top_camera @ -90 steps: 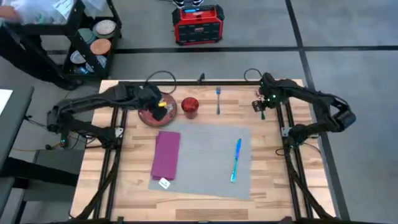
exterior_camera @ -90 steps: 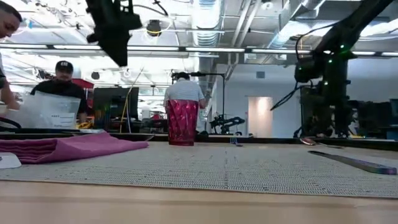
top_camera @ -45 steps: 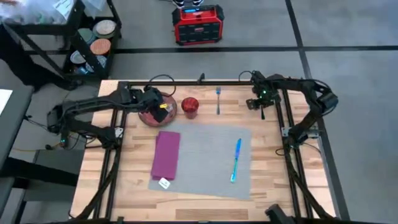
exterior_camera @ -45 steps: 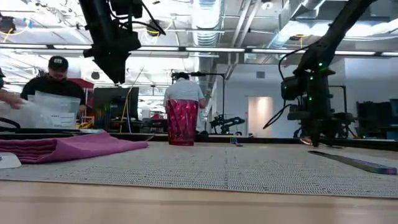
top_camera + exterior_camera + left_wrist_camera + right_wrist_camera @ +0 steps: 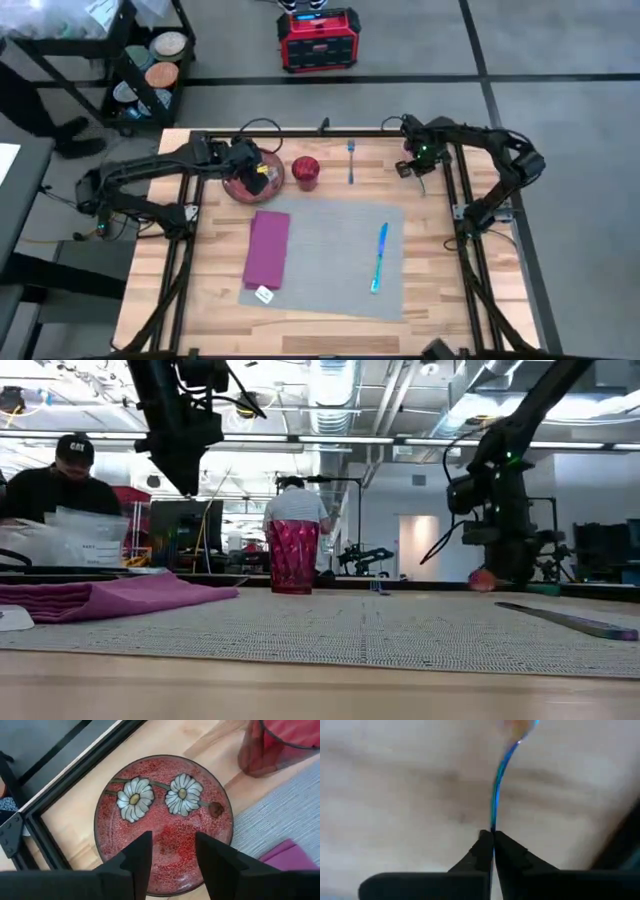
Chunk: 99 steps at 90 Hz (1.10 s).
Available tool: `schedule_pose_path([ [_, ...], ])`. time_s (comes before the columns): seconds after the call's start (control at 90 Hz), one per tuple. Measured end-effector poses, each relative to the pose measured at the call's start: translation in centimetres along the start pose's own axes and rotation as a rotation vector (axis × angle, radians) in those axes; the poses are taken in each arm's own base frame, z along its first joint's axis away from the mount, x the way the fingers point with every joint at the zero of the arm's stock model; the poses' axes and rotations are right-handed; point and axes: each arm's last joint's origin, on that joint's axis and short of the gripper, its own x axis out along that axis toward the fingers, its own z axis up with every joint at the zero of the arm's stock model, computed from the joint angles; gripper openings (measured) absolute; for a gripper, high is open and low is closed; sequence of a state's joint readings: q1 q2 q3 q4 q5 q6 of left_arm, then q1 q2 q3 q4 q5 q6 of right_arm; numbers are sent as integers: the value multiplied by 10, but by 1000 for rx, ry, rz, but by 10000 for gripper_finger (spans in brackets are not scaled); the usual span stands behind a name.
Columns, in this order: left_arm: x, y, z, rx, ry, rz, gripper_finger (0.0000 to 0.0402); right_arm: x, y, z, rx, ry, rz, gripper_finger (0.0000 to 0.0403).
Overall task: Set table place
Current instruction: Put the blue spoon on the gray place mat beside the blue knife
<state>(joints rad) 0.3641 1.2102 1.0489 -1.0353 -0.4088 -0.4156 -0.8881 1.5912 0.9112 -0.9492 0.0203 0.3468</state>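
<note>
Right gripper [image 5: 492, 837] pinches a thin blue utensil [image 5: 499, 780] near the table's [image 5: 200, 300] far right corner; a slight grip risks slippage. Left gripper [image 5: 172, 852], open, hovers over plate [image 5: 150, 795] beside placemat [image 5: 330, 260].

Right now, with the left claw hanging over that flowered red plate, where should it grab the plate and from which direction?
Grip the flowered plate at its raised rim, coming straight down from above. It lies flat on the table, so only the edge offers a hold. The left claw is open above the middle of the plate.
</note>
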Motion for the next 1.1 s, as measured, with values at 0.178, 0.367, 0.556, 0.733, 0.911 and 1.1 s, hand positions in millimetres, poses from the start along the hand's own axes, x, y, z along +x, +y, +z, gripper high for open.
schedule_pose_path([
  [0.178, 0, 1, -3, 18, 25, 10, 132, -33, 35, -44, -41, -41, 14, 1],
  [0.367, 0, 1, -3, 26, 26, 11, 132, -58, 72, -102, 2, -84, 110, 1],
  [0.556, 0, 1, -3, 28, 26, 10, 132, -64, 105, -165, 67, -73, 186, 0],
  [0.733, 0, 1, -2, 56, 15, 5, 132, -62, 124, -215, 151, -45, 244, 0],
  [0.911, 0, 0, 0, 21, 1, -1, 132, -52, 140, -246, 174, -15, 272, 0],
  [1.1, 0, 0, 1, 16, -5, -5, 132, -37, 163, -260, 98, -4, 322, 0],
])
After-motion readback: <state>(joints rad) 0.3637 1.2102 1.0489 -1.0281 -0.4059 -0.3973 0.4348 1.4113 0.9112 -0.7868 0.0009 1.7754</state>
